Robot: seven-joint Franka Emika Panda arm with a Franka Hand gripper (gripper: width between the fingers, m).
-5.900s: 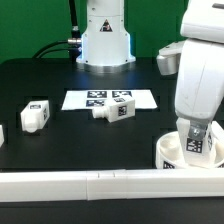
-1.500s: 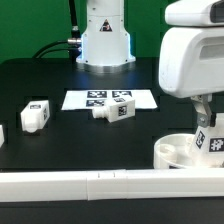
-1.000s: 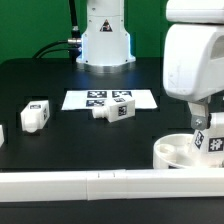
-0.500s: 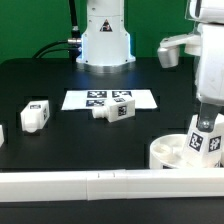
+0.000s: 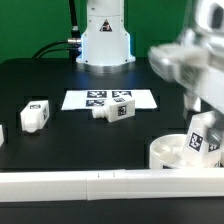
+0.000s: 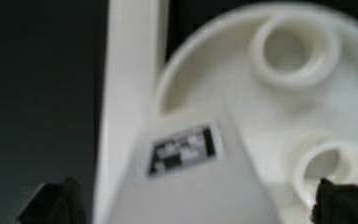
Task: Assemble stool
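Observation:
The stool's round white seat (image 5: 172,152) lies at the exterior view's lower right, against the long rail. A tagged leg (image 5: 204,137) stands upright in it near the frame edge. My gripper (image 5: 203,104) hangs blurred just above that leg. In the wrist view the seat (image 6: 247,110) fills the picture with two round sockets and a tag. My gripper (image 6: 201,203) is open, its dark fingertips (image 6: 55,200) wide apart with the tagged leg between them. Two loose legs lie apart: one (image 5: 121,108) on the marker board's edge, one (image 5: 35,115) further left.
The long white rail (image 5: 90,184) runs along the table's front edge and shows beside the seat as a pale strip (image 6: 131,90). The marker board (image 5: 95,99) lies mid-table before the arm's base (image 5: 105,40). Another white part (image 5: 2,134) peeks in at the far left.
My wrist has turned over the seat and is now motion-blurred. The seat slid slightly toward the exterior view's left. The jaws opened wider.

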